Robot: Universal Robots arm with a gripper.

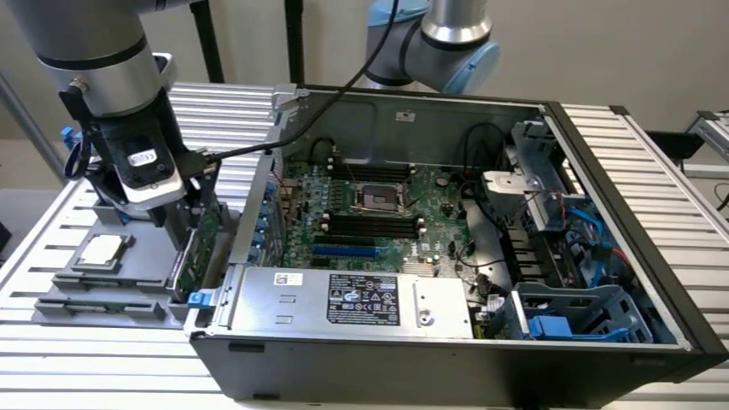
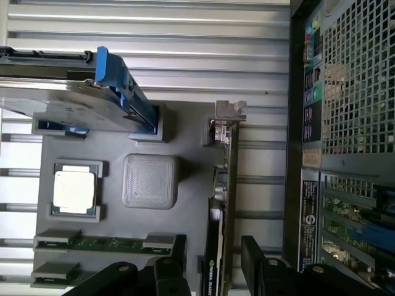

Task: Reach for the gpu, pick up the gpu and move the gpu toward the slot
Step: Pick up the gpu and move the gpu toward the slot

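From the exterior view I see the arm [image 1: 108, 77] standing down over the grey tray [image 1: 68, 303] on the slatted counter [image 1: 102, 367], just beside the open computer case [image 1: 456, 367], on the exterior view's left. The gpu [image 1: 208, 239] stands on its edge in that tray, on the side nearest the case, and the wrist hangs right over it, so this angle tells me little about the grip. The wrist view settles it: the two black fingers [image 2: 254, 262] are spread apart, one on each side of the card's upper edge. Bare tray shows between the card and one finger, while the other sits close against it, and I cannot tell whether that one touches. So the fingers straddle the gpu [image 2: 223, 203] without pinching it. The wrist view also gives me the silver bracket [image 2: 228, 117] at the card's far end, seated in the tray. Beside the card there I see a square textured pad [image 2: 150, 180], the small silver chip [image 2: 74, 188] in its pocket, memory sticks [image 2: 99, 242] lying flat, and the hard drive [image 2: 55, 102] with its blue tab [image 2: 123, 86]. The exterior view gives me the inside of the case: the motherboard [image 1: 376, 213] with a blue slot [image 1: 347, 250], well apart from the card, which sits in the tray outside the case
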